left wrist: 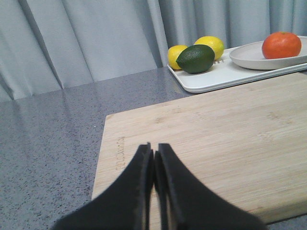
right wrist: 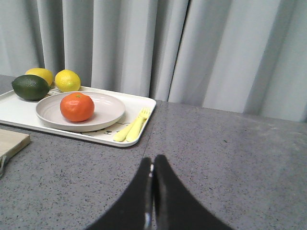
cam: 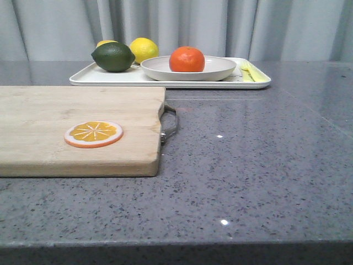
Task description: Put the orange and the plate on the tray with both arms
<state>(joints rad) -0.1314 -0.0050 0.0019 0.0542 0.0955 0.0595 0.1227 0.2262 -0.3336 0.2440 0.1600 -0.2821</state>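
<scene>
Judging the job done, I see the orange sitting in the plate on the tray at twelve o'clock, both my left claw and right claw pressed together, empty.

Low front camera faces the tray across the table; both wrist views share it obliquely.

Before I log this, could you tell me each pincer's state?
Left pincer: closed, holding nothing.
Right pincer: closed, holding nothing.
</scene>
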